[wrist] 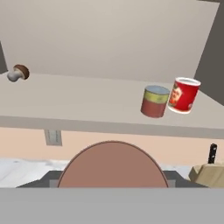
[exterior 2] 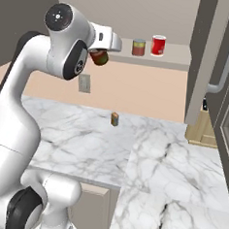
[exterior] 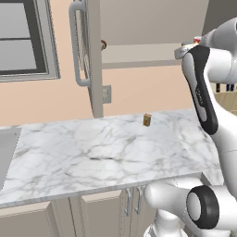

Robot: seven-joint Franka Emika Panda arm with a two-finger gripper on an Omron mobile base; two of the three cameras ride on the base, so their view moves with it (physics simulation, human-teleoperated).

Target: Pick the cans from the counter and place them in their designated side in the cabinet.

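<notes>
Hand (exterior 2: pixel 98 57) grips dark red can (wrist: pixel 113 164) with yellow-green band, cylindrical, flat-ended.

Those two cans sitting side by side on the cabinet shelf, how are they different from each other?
The shorter can has a teal top and a yellow-green band over a dark red body; the bright red can has a white rim and a picture label. In the hand view the shorter can stands left of the red can, further from the cabinet's side wall. Both stand upright on the same shelf, close together.
</notes>
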